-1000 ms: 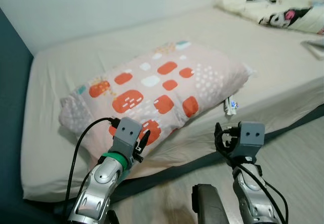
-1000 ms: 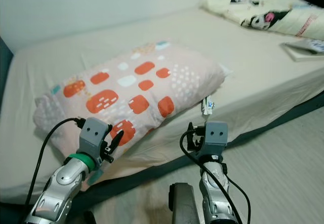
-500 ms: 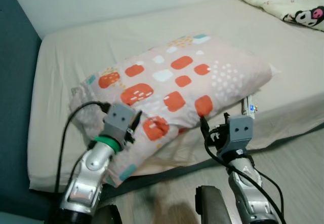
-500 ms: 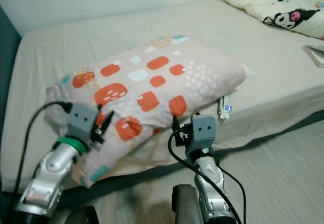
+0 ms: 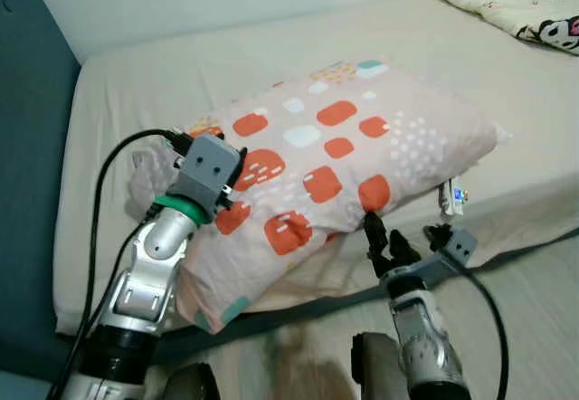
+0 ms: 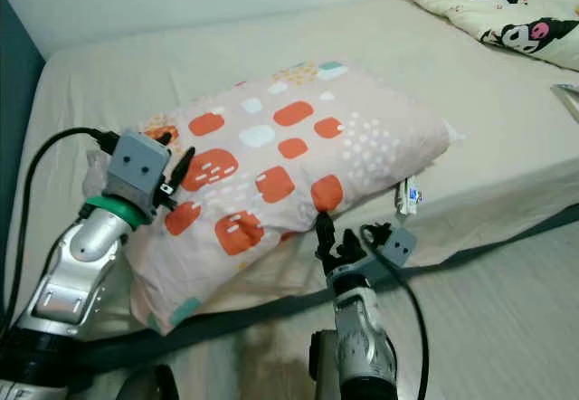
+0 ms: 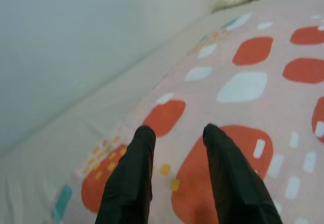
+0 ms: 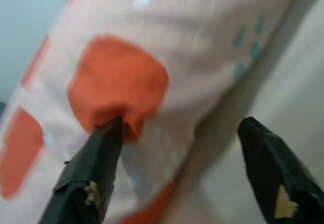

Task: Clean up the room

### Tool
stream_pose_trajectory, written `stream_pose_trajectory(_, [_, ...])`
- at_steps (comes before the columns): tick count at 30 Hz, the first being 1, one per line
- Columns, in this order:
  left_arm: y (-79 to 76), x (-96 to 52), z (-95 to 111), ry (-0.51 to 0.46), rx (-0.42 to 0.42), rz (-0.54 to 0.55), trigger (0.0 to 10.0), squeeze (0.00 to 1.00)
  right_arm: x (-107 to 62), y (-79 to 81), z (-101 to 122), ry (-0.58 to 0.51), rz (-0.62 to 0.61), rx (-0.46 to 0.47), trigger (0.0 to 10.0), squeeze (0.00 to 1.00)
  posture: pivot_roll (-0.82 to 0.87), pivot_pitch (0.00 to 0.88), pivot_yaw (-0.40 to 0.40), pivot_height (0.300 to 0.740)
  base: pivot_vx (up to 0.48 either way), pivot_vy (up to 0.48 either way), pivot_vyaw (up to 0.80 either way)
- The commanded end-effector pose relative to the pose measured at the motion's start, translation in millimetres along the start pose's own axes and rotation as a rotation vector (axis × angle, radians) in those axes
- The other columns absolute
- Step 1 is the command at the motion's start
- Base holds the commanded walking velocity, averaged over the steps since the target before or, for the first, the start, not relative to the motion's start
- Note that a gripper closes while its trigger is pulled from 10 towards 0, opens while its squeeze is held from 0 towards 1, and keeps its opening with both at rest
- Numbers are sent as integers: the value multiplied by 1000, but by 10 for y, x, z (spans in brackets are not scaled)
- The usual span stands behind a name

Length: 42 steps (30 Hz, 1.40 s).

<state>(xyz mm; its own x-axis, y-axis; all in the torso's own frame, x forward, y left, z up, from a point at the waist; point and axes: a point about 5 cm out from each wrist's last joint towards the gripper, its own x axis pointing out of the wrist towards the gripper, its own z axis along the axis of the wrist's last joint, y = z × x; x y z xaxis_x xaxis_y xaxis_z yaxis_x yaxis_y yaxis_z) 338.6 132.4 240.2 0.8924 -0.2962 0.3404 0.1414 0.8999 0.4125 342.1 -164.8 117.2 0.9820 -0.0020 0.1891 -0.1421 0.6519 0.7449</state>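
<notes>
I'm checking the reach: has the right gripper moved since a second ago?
Yes. The right gripper has gone forward to the pillow, at its near edge, where earlier it hung short of the mattress.

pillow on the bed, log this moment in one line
pillow on bed | left tool open, over pillow's near-left end | right tool open, at pillow's near edge | not gripped yet
</notes>
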Motion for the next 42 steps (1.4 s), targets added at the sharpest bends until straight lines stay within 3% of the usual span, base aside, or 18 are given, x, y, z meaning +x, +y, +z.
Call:
stream_pose_trajectory(1, [6,-39,-37,22,-6,-6,10000,125,-60,-99,-48,10,-26,45,10000,1000,-56,178,152,530,0,0,0])
stream_pose_trajectory(2, [3,-49,-22,24,-32,-4,10000,1000,-17,-100,-9,6,-4,47,10000,1000,-39,189,151,530,0,0,0])
stream_pose_trajectory(7, [6,-103,-9,50,-78,13,10000,1000,203,-34,171,9,108,81,10000,1000,5,234,151,530,0,0,0])
stream_pose_trajectory(13, [-36,-151,3,62,-71,8,10000,1000,350,61,204,40,179,130,10000,1000,35,256,159,530,0,0,0])
stream_pose_trajectory(14, [-41,-164,7,65,-71,5,10000,0,387,91,217,45,193,160,10000,1000,43,264,159,530,0,0,0])
stream_pose_trajectory(15, [-42,-174,12,67,-73,3,10000,0,411,105,227,45,201,185,10000,1000,46,266,158,530,0,0,0])
stream_pose_trajectory(16, [-45,-187,21,70,-75,0,10000,0,436,120,237,49,210,219,10000,0,60,278,155,530,0,0,0])
stream_pose_trajectory(19, [-51,-211,43,76,-80,-7,10000,0,477,132,233,61,194,266,10000,0,69,285,152,530,0,0,0])
stream_pose_trajectory(24, [-49,-292,43,101,-82,-5,10000,0,481,82,55,99,2,356,10000,0,94,317,153,530,0,0,0])
stream_pose_trajectory(30, [-78,-346,28,120,-82,-15,10000,0,479,126,-129,170,-111,368,10000,0,101,325,155,530,0,0,0])
stream_pose_trajectory(33, [-114,-360,29,129,-85,-22,10000,0,575,349,-187,200,-76,373,10000,0,108,342,160,530,0,0,0])
stream_pose_trajectory(36, [-138,-360,55,132,-90,-25,10000,0,739,592,-30,165,21,387,10000,0,114,346,158,530,0,0,0])
stream_pose_trajectory(41, [-134,-389,62,144,-96,-20,10000,0,872,773,175,145,106,341,10000,0,106,348,152,530,0,0,0])
stream_pose_trajectory(42, [-136,-401,48,150,-96,-19,10000,0,890,782,214,146,102,314,0,0,95,347,149,530,0,0,0])
